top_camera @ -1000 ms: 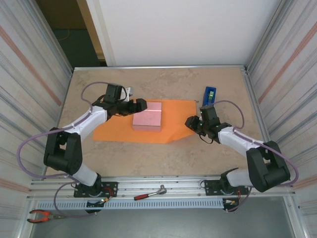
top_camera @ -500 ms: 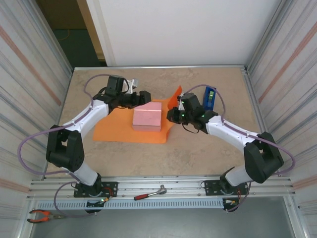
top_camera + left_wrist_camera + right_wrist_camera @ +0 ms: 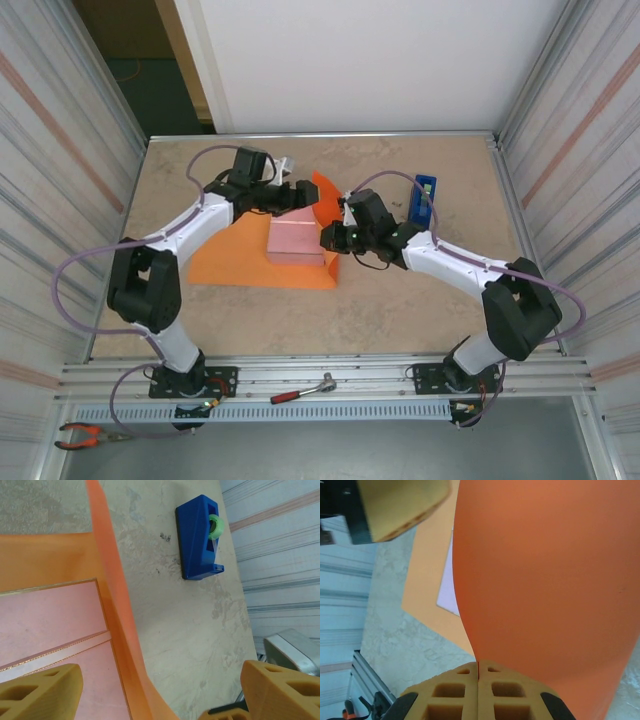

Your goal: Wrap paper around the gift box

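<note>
— Orange paper (image 3: 235, 265) lies on the worktop (image 3: 400, 300) under the pink gift box (image 3: 297, 240). Its right side stands up, pinched in the closed right tool (image 3: 330, 238), with that arm stretched leftward.
— The left arm bends over the box's far edge, the left tool (image 3: 303, 195) spread wide and empty.

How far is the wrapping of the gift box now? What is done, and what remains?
Done: the gift box sits on the paper. In hand: the right gripper is shut on the paper's right edge and holds that flap raised beside the box; the left gripper hovers open near the box's far edge. Left: no flap covers the box top yet, and the tape dispenser stands apart, untouched.
</note>
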You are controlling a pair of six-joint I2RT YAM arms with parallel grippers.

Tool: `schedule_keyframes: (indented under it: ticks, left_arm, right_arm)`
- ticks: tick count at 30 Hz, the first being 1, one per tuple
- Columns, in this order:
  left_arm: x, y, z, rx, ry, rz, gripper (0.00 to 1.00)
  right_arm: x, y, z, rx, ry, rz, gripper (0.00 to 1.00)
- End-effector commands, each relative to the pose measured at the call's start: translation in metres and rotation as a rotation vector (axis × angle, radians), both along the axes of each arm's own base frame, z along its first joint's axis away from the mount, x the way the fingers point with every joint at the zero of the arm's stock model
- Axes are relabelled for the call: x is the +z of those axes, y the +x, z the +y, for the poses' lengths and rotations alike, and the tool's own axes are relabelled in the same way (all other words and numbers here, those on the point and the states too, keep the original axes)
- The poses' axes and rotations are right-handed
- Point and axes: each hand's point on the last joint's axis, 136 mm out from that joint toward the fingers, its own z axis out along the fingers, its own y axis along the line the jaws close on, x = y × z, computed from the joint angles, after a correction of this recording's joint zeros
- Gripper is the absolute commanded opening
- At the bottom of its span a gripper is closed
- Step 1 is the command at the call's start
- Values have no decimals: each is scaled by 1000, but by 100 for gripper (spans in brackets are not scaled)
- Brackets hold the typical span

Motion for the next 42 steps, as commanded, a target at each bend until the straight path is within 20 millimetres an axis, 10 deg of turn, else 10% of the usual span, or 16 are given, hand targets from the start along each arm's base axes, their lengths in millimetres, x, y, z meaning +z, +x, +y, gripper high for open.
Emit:
schedule_keyframes:
  ticks: [1, 10, 14, 17, 24, 42]
  left_arm:
    - [1, 3, -6, -13, 12, 4, 82]
    - [-16, 1, -16, -63, 11, 25, 39]
    - [-18, 4, -13, -81, 9, 6, 0]
    - [-18, 12, 3, -42, -7, 6, 0]
    - [-13, 10, 35, 11, -6, -15, 0]
    - [-46, -4, 72, 116, 122, -2, 0]
  right_arm:
    - [12, 3, 11, 36, 16, -41, 0]
    - [12, 5, 19, 45, 29, -38, 0]
    - [14, 6, 17, 37, 24, -38, 35]
    - [18, 8, 8, 15, 30, -45, 59]
    - [21, 25, -28, -84, 49, -37, 73]
    - [-20, 72, 37, 0, 57, 74, 22]
